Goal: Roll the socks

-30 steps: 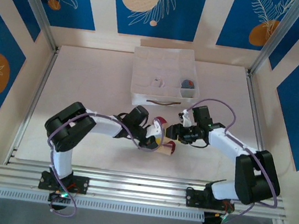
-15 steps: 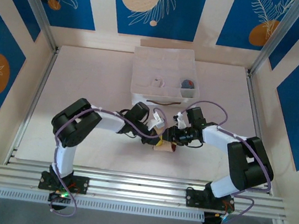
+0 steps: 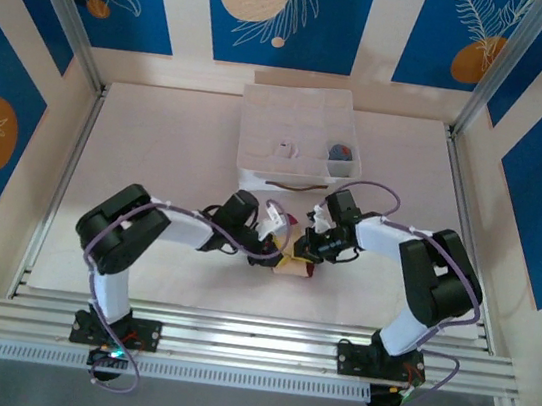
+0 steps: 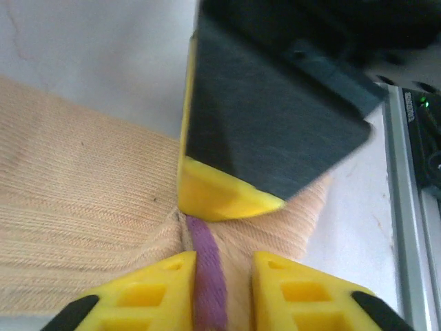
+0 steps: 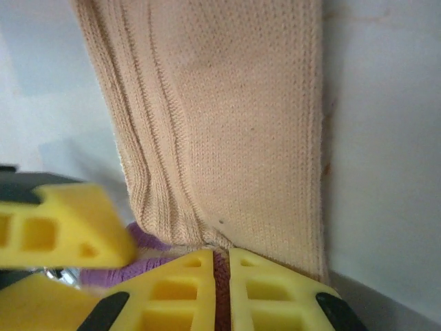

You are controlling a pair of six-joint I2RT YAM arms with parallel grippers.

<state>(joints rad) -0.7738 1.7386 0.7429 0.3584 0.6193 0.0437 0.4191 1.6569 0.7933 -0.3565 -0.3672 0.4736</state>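
The tan sock (image 3: 294,266) lies bunched on the white table, near the front middle, between both grippers. In the left wrist view its tan knit (image 4: 83,227) spreads to the left. A purple stripe (image 4: 207,276) runs up between my left gripper (image 4: 219,293), whose jaws stand apart over the fabric. My right gripper (image 5: 222,293) is shut on a maroon part of the tan sock (image 5: 241,117), which stretches away from it. Seen from above, the left gripper (image 3: 275,247) and right gripper (image 3: 303,249) almost touch. A white sock (image 3: 286,150) and a grey sock (image 3: 340,153) sit in the box.
The white compartment box (image 3: 301,116) stands at the back middle, just beyond the grippers. Aluminium rails (image 3: 251,347) run along the near edge, and one rail (image 4: 413,172) lies close on the right in the left wrist view. Panelled walls enclose the table.
The sock stayed in a bunch on the table. My right gripper shut on its maroon part, and my left gripper's jaws parted.
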